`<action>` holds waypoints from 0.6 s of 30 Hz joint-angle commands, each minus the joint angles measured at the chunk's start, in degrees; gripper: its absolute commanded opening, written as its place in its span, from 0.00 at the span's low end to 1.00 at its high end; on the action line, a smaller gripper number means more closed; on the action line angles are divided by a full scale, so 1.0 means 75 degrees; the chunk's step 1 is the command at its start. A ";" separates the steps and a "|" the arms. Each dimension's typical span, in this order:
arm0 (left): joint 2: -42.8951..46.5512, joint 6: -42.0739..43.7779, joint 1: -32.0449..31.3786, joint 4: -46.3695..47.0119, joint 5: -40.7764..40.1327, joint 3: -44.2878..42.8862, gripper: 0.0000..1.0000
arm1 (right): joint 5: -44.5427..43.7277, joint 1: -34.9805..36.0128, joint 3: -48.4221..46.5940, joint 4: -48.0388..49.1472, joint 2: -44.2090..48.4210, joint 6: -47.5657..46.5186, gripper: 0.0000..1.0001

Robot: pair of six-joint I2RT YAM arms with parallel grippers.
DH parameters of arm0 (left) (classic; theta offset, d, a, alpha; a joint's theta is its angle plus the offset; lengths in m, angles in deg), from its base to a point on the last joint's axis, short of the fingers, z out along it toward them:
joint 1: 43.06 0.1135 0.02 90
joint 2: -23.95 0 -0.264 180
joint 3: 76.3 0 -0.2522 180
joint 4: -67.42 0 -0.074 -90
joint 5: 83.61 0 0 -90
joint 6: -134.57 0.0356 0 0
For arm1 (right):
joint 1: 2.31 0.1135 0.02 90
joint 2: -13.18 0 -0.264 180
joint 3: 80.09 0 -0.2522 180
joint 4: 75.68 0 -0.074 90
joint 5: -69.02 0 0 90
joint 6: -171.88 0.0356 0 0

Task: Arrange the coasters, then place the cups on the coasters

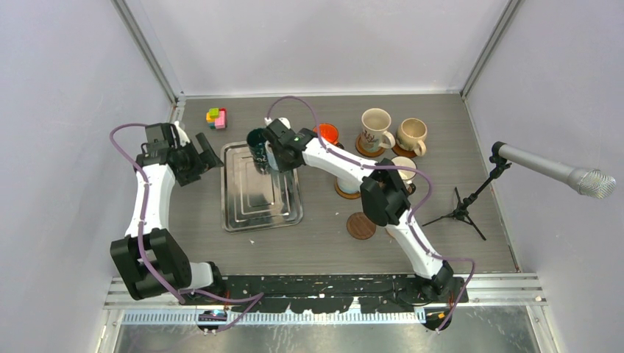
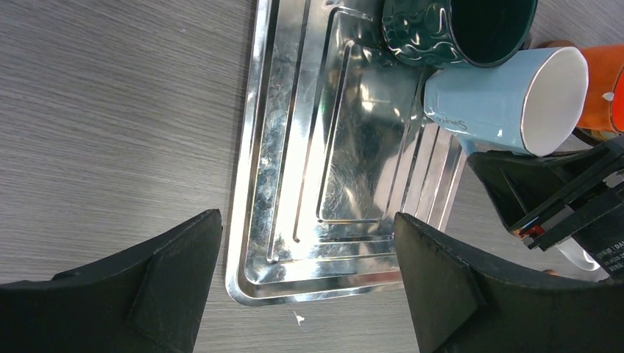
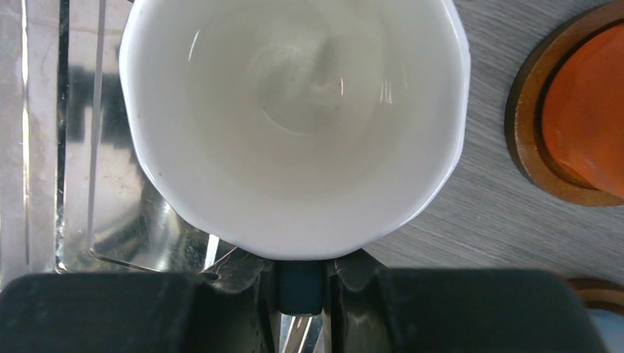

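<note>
My right gripper is shut on the dark-blue handle of the light blue cup, which stands at the far right corner of the silver tray. A dark green cup stands right beside it on the tray. An orange cup sits on a brown coaster just right of them. My left gripper hangs open over the tray's left edge, holding nothing. One bare coaster lies near the right arm.
A white flowered cup and a beige cup stand on coasters at the back right; another pale cup is behind the right arm. Coloured blocks lie at the back. A microphone on a tripod stands at the right.
</note>
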 commanded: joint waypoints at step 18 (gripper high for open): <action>-0.0447 0.0576 0.0066 0.0291 0.0961 -0.0616 1.00 | 0.3696 -0.0822 0.5020 0.3969 0.5018 -0.2657 0.00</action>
